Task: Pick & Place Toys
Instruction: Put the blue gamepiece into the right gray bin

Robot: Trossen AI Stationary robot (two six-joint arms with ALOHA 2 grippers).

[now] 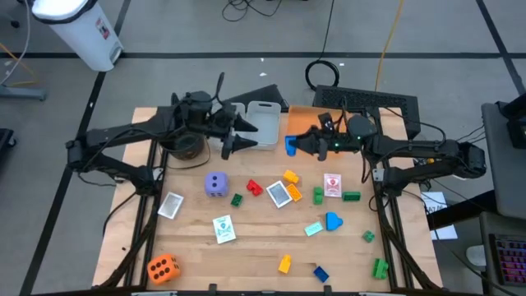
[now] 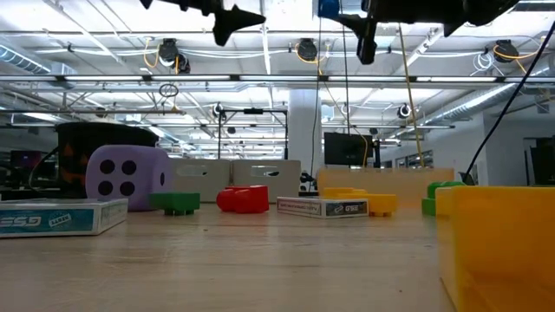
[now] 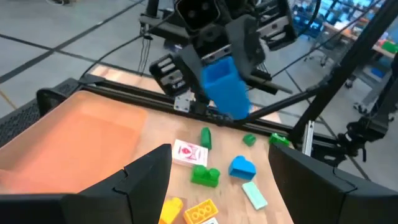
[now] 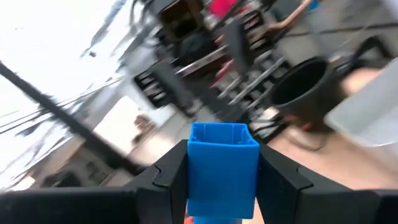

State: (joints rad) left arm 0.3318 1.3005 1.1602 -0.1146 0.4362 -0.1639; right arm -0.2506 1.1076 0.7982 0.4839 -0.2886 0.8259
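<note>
A blue brick (image 1: 291,146) hangs high above the table's far middle, and my right gripper (image 1: 294,145) is shut on it. The left wrist view shows the same blue brick (image 3: 224,87) straight ahead. My left gripper (image 1: 241,136) hovers just to its left with its fingers open and nothing between them. Below lie the other toys: a purple die (image 1: 216,184), an orange die (image 1: 162,267), picture cards (image 1: 223,228), and red, yellow, green and blue bricks scattered over the wood. My right gripper pinches the blue brick by two opposite sides (image 4: 193,174) between its two fingers (image 4: 168,174). The fingers come roughly level from the table's right side. The brick's free end (image 3: 229,102) sticks out past the fingertips, and the brick is lifted well clear of the table.
A grey bin (image 1: 263,123) and a flat orange tray (image 1: 302,117) sit at the far edge under the two grippers. A black pot (image 1: 185,146) stands at the far left. A keyboard (image 1: 370,103) lies beyond the table's far right corner.
</note>
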